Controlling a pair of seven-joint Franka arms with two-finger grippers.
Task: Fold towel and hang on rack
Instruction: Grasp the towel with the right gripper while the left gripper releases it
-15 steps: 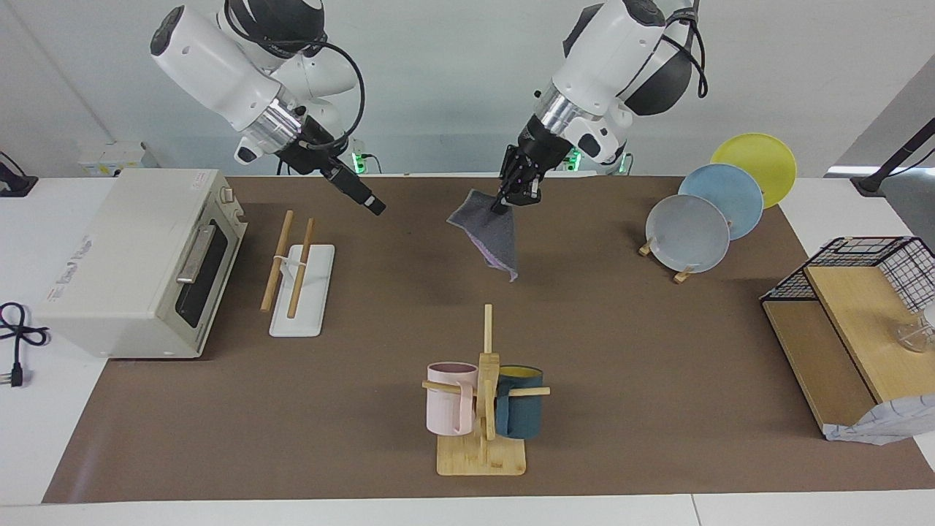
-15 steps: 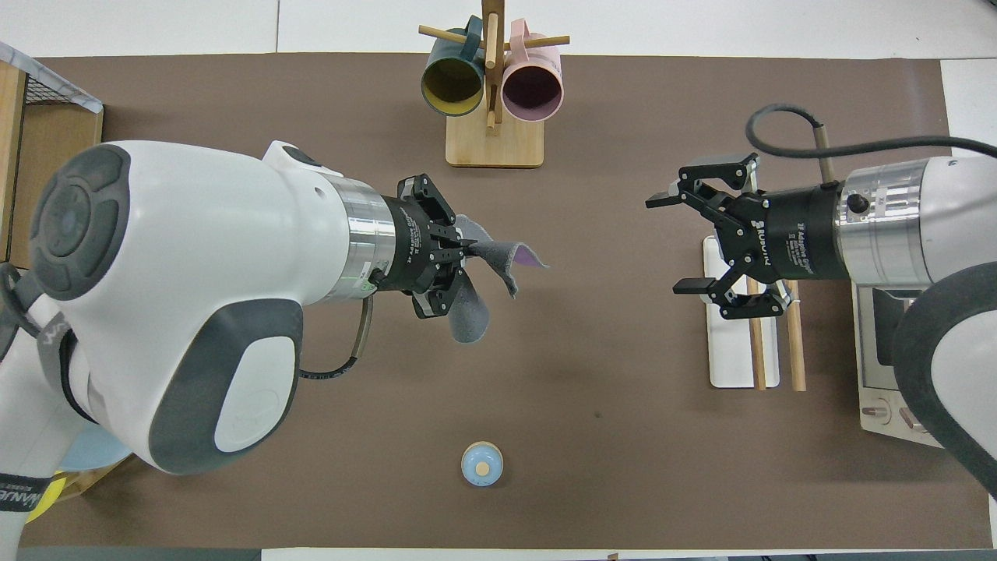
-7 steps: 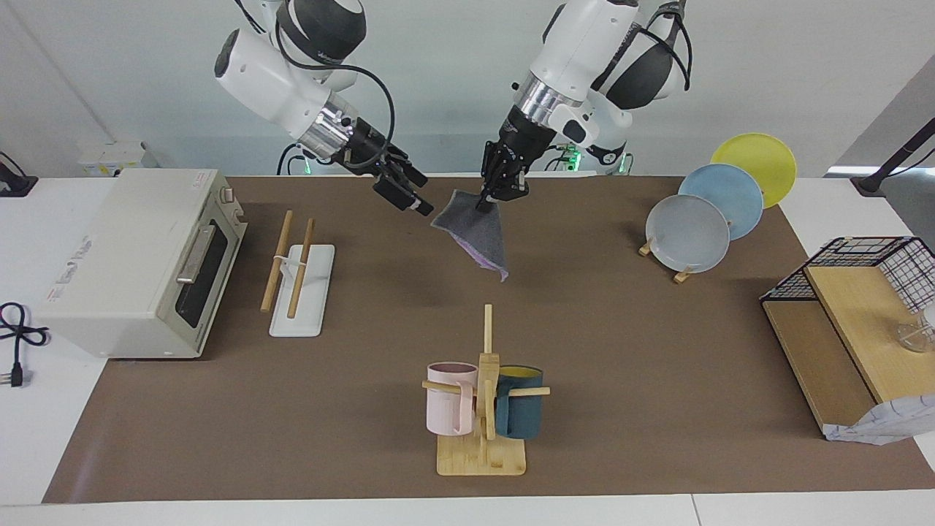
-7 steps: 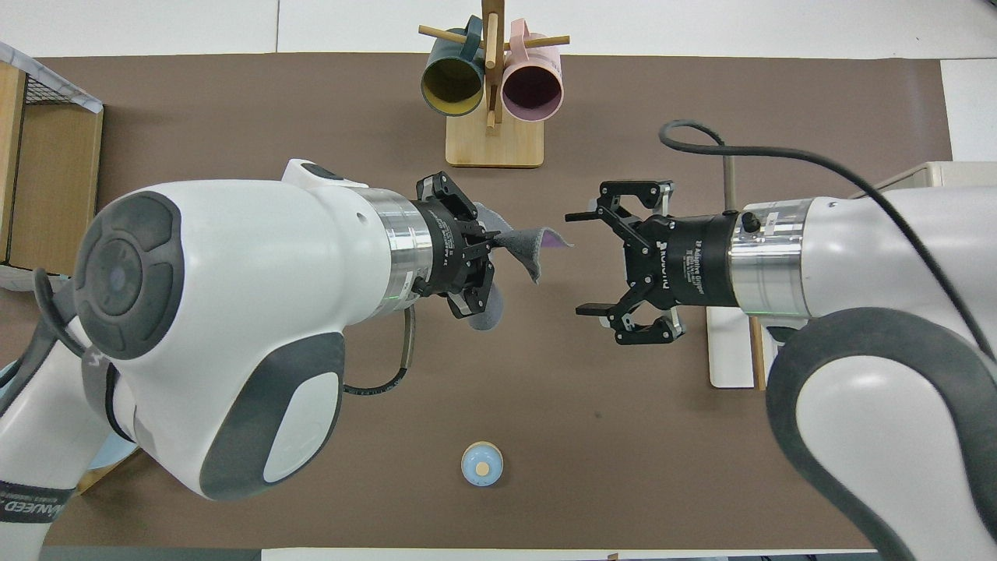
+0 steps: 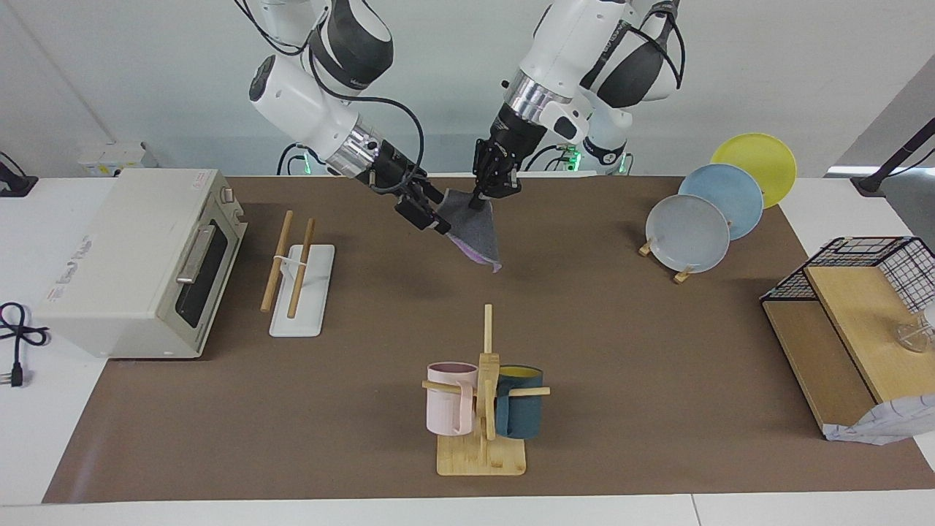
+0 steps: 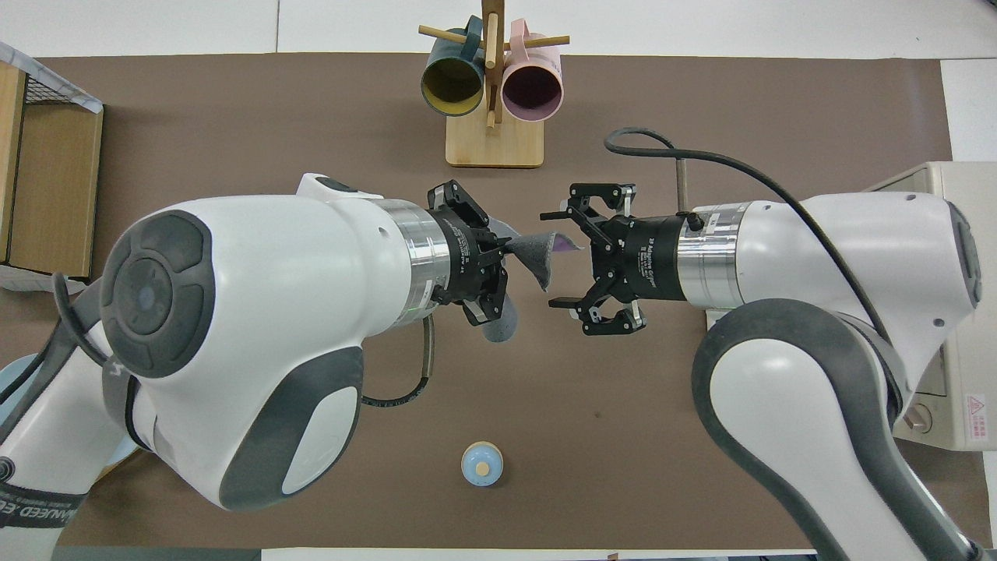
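Observation:
The towel (image 5: 478,235) hangs in the air over the brown mat, dark grey face out with a purple edge at the bottom. My left gripper (image 5: 483,197) is shut on its top corner. In the overhead view the left gripper (image 6: 498,261) holds the towel (image 6: 536,261) out sideways. My right gripper (image 5: 429,215) is open at the towel's free side. In the overhead view the right gripper (image 6: 556,259) has its jaws spread above and below the towel's purple tip. The rack (image 5: 296,270) lies on the mat in front of the toaster oven; the right arm hides it in the overhead view.
A toaster oven (image 5: 139,263) stands at the right arm's end. A mug tree (image 5: 482,394) with two mugs stands farthest from the robots. A plate stand (image 5: 701,219) and a wire-and-wood shelf (image 5: 855,314) are at the left arm's end. A small blue round thing (image 6: 482,463) lies near the robots.
The right gripper has swung from over the rack to the towel, still open. The left gripper has carried the towel a little toward the right arm.

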